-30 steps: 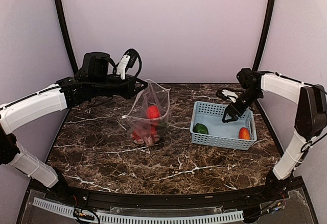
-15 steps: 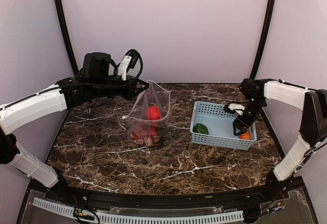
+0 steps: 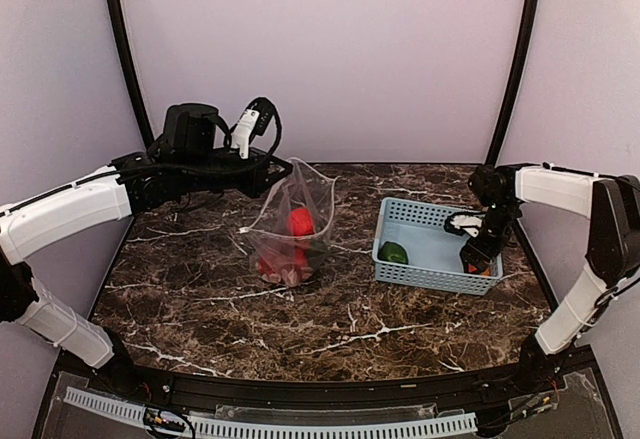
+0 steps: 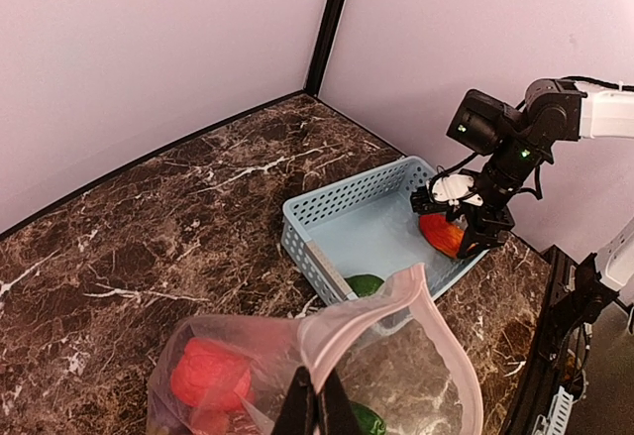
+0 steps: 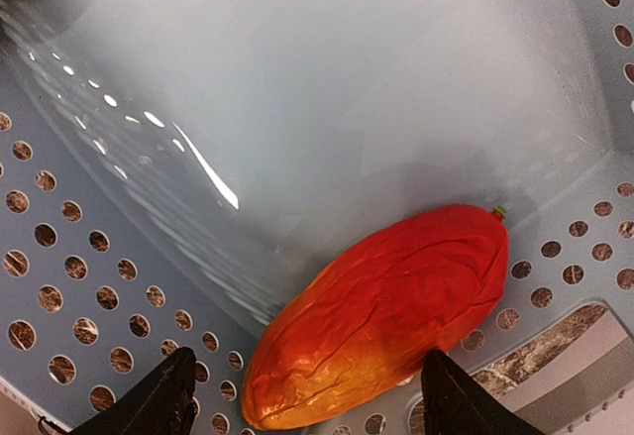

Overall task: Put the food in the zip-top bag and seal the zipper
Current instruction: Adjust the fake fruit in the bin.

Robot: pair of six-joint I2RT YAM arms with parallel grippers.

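My left gripper [image 4: 319, 410] is shut on the pinkish zipper strip [image 4: 381, 308] of the clear zip-top bag [image 3: 292, 221] and holds its mouth up and open. Red-pink strawberries [image 3: 283, 265], a red piece [image 4: 210, 373] and a green piece [image 4: 365, 419] lie inside the bag. My right gripper [image 5: 309, 395] is open, low in the light-blue basket [image 3: 412, 217], its fingers on either side of the orange-red piece [image 5: 381, 312]. The orange-red piece also shows in the left wrist view [image 4: 443, 234]. A green vegetable [image 3: 393, 252] lies at the basket's left end. No eggplant is clearly visible.
The dark marble table [image 3: 200, 299] carries the bag at centre-left and the basket at the right. The basket's perforated walls [image 5: 59, 296] close in around my right fingers. Purple walls and black corner posts [image 3: 515, 59] ring the table.
My right gripper has moved from the basket's far side across to its right end and dropped down over the orange-red piece. The left gripper and the bag have stayed still.
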